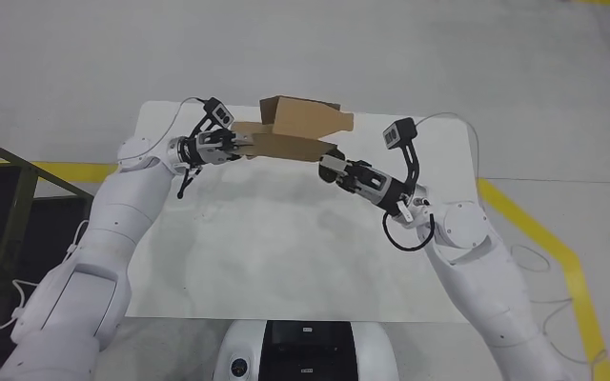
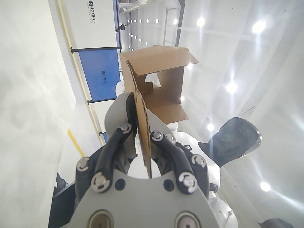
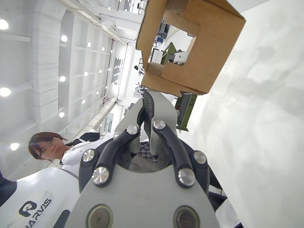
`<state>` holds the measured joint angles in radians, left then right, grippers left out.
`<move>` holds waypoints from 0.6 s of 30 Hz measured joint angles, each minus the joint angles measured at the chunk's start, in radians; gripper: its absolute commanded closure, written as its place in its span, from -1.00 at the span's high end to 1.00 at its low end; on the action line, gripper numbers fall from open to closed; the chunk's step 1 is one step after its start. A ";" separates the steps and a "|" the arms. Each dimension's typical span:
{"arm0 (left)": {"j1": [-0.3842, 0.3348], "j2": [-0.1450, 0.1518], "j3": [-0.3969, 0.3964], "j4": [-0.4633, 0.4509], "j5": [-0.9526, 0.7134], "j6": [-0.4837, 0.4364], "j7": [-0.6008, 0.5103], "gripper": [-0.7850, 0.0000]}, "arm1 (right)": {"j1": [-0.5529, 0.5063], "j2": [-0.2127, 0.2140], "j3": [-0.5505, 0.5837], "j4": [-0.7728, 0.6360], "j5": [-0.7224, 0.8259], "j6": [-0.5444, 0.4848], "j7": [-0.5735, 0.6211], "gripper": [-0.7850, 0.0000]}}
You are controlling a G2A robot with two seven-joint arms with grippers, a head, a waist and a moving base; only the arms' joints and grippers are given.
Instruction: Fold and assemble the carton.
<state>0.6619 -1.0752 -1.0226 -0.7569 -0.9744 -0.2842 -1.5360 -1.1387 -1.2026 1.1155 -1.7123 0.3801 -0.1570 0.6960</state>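
A brown cardboard carton (image 1: 297,129), partly formed and open at both ends, hangs in the air over the far part of the white table (image 1: 286,257). My left gripper (image 1: 229,146) is shut on a side flap of the carton (image 2: 161,79); the flap runs edge-on between the fingers of that gripper (image 2: 140,112). My right gripper (image 1: 330,162) is at the opposite lower edge. In the right wrist view this gripper (image 3: 149,98) is shut with nothing showing between its fingers, and its tips touch the edge of the carton (image 3: 190,39).
Yellow floor tape (image 1: 534,229) runs past the table's right side. A dark metal frame (image 1: 14,190) stands off the table's left edge. The near half of the table is bare white surface (image 3: 261,84).
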 measured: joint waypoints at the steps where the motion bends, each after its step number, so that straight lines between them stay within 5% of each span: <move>1: 0.002 0.000 0.000 -0.006 0.003 0.000 0.000 -1.00 | 0.002 0.000 0.001 0.004 0.001 -0.001 0.001 -1.00; 18: 0.011 0.009 0.013 -0.035 0.020 0.000 0.000 -1.00 | 0.025 -0.002 0.037 0.061 -0.003 -0.008 -0.022 -1.00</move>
<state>0.6732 -1.0661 -1.0094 -0.7917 -0.9544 -0.2843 -1.5359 -1.1141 -1.2043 1.1530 -1.6516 0.3773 -0.1655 0.6742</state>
